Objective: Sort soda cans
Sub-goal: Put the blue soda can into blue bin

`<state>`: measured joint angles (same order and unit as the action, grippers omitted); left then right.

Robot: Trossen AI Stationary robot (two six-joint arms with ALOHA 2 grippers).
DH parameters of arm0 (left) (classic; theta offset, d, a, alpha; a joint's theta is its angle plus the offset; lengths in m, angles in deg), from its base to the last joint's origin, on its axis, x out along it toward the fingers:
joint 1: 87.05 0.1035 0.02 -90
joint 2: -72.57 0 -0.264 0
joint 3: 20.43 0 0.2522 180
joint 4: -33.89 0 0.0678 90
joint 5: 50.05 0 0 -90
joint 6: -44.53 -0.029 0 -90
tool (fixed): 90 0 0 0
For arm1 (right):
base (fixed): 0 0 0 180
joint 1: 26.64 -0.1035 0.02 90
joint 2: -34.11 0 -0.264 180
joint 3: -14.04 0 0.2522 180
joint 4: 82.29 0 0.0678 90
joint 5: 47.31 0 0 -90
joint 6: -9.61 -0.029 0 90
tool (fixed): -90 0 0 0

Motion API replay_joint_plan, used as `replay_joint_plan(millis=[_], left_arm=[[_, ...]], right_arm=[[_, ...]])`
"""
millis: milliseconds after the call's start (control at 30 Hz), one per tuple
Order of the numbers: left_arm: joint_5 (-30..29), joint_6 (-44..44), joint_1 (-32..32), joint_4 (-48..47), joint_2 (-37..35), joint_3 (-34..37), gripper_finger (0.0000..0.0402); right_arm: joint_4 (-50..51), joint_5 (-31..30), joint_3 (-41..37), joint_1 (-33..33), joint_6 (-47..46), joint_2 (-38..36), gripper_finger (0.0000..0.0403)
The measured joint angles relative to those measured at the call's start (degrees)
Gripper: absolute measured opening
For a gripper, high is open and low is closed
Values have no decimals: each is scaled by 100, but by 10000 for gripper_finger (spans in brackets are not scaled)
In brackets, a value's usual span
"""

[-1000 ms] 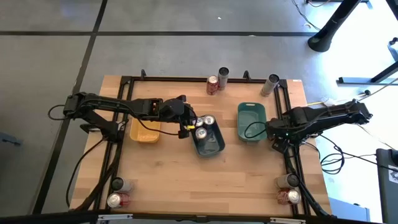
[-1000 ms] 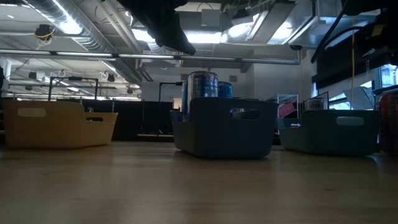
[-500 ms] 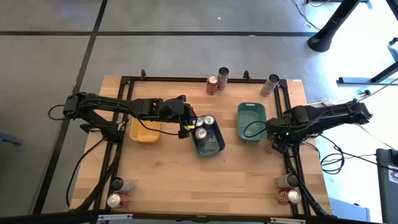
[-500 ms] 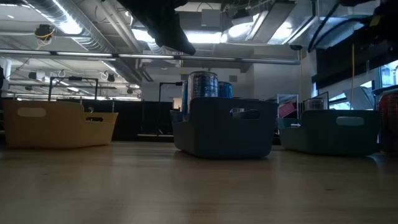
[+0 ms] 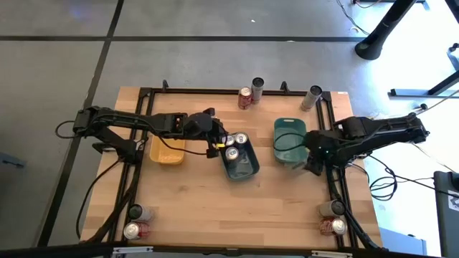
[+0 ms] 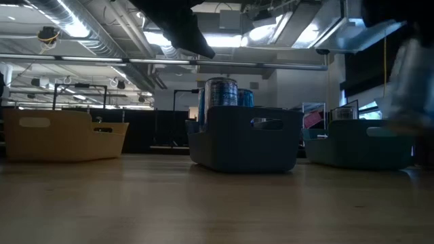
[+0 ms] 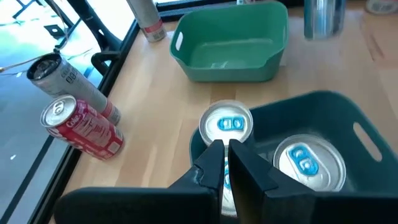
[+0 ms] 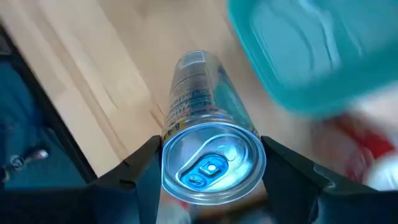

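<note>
Silver can [image 8: 208, 155] clamped in right end effector [image 8: 211, 171] beside teal tray [image 5: 289, 140]

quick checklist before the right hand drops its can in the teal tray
1. Can held: ok. The right hand has a finger on each side of the silver can.
2. Teal tray free of cans: ok, in the high view and left wrist view.
3. Can over the tray: not ok; it is beside the tray's right edge.
4. Left hand out of the way: ok, at the dark blue tray.
5. Can upright: cannot tell.
</note>
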<state>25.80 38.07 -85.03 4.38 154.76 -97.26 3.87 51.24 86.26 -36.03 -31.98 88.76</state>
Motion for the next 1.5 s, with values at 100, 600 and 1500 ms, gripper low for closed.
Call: replay_joint_plan(millis=[100, 600, 1500], left_arm=[[2, 63, -23, 128, 0, 0, 15], [773, 606, -59, 851, 0, -2, 3], [1472, 573, -169, 947, 98, -2, 1]], right_arm=[[-693, -313, 0, 2, 360, 24, 217], [-3858, -1766, 4, 4, 3184, 926, 216], [-4511, -2402, 428, 127, 4200, 1095, 216]])
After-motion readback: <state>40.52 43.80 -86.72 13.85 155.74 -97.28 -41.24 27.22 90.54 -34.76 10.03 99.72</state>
